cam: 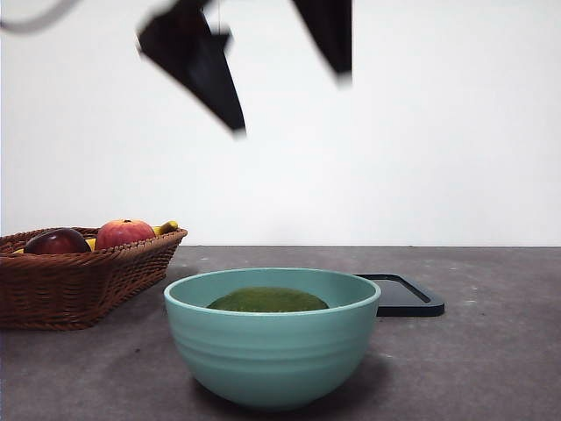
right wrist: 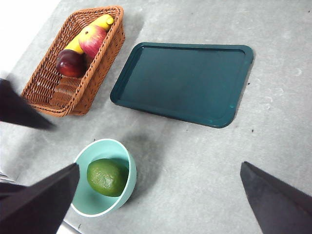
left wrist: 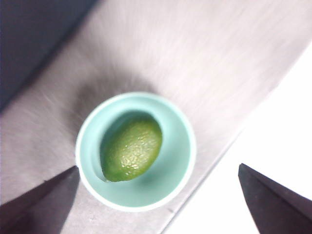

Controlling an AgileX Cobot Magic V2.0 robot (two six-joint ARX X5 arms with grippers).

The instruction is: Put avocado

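Note:
The avocado (cam: 267, 301) (left wrist: 130, 150) (right wrist: 107, 177), dull green and rough-skinned, lies inside a teal bowl (cam: 272, 364) (left wrist: 186, 141) (right wrist: 130, 168) near the table's front edge. High above the bowl hangs my left gripper (cam: 291, 106) (left wrist: 157, 166), open, with nothing between its jaws. My right gripper (right wrist: 159, 165) is open and empty too. It looks down on the table from well above, beside the bowl and apart from it. One jaw of the left gripper shows at the side of the right wrist view.
A wicker basket (cam: 79, 289) (right wrist: 63, 95) stands at the left with a red-orange apple (cam: 123, 232), a dark red fruit (cam: 57, 241) and a banana (cam: 166, 227). A flat dark tray (cam: 405, 296) (right wrist: 185, 83) lies behind the bowl to the right.

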